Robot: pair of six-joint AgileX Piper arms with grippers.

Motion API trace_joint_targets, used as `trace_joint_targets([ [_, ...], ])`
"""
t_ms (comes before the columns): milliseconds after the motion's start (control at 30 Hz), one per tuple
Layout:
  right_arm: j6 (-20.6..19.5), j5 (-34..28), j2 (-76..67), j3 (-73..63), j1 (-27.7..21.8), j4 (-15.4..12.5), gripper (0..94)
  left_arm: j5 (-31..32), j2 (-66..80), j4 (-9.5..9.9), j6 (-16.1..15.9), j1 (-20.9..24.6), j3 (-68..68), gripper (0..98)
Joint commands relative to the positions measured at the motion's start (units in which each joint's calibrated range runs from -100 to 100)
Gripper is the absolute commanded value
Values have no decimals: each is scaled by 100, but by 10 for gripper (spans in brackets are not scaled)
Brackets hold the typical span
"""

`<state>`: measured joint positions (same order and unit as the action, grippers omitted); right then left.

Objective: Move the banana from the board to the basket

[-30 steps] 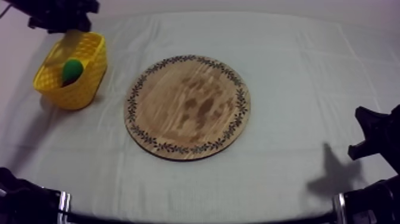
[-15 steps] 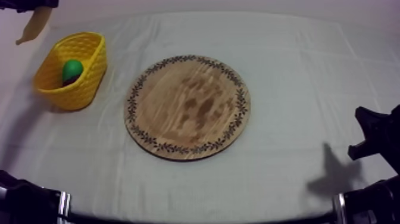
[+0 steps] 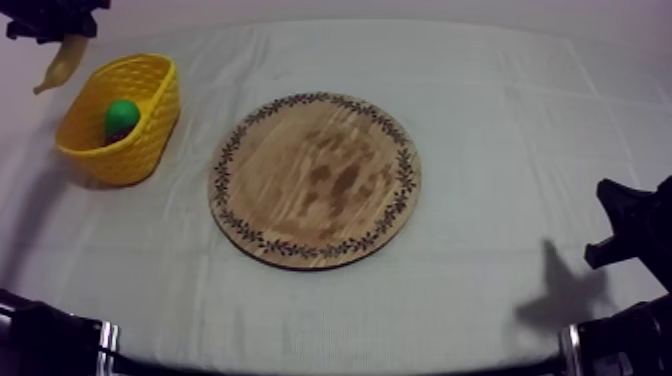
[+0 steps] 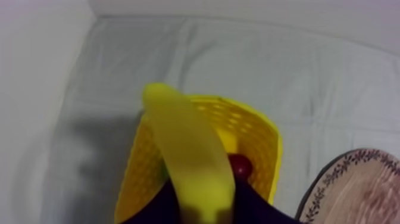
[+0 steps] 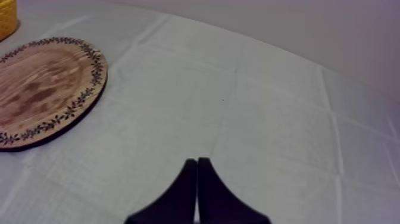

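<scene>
Your left hand [image 3: 64,32] is up in the air at the far left corner of the surface [image 3: 500,120]. It is holding the banana [image 3: 60,62] by one end.

From above, the banana hangs down from the hand. Its long side runs at a slant, and its free tip points down and out to the left, away from the board [image 3: 315,180]. It is just outside the far left rim of the basket [image 3: 135,150], not inside it and not touching it.

In the left wrist view the banana [image 4: 187,161] sticks straight out from between the black fingers [image 4: 262,208], with the basket [image 4: 259,143] behind and below it (so it is over the basket's edge there).

The basket stands at the left side of the surface, beside the board and apart from it. A green pear [image 3: 122,113] lies in it. The left wrist view also shows a small red fruit [image 4: 240,165] in the basket, next to the banana's side.

The board has nothing on it.

Your right hand [image 5: 196,170] hovers above the surface at the right side, well apart from the board [image 5: 41,89]. Its fingers lie pressed together in a thin wedge, with nothing between them.
</scene>
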<state>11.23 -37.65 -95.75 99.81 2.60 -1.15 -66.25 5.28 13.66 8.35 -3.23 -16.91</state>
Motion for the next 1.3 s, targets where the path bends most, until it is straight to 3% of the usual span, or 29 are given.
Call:
trace_joint_targets([
  [0,-2,-1,0,-3,0,0,3,107,-166,7,28,2,-88,178],
  [500,-2,-1,0,-3,0,0,3,801,-1333,20,162,93,-92,171],
  [1100,-2,-1,0,-3,0,0,3,858,-1838,50,137,195,9,180],
  [1167,-2,-1,0,-3,0,0,3,860,-1853,65,146,206,33,245],
  [1267,-2,-1,0,-3,0,0,3,858,-1869,96,237,233,44,493],
])
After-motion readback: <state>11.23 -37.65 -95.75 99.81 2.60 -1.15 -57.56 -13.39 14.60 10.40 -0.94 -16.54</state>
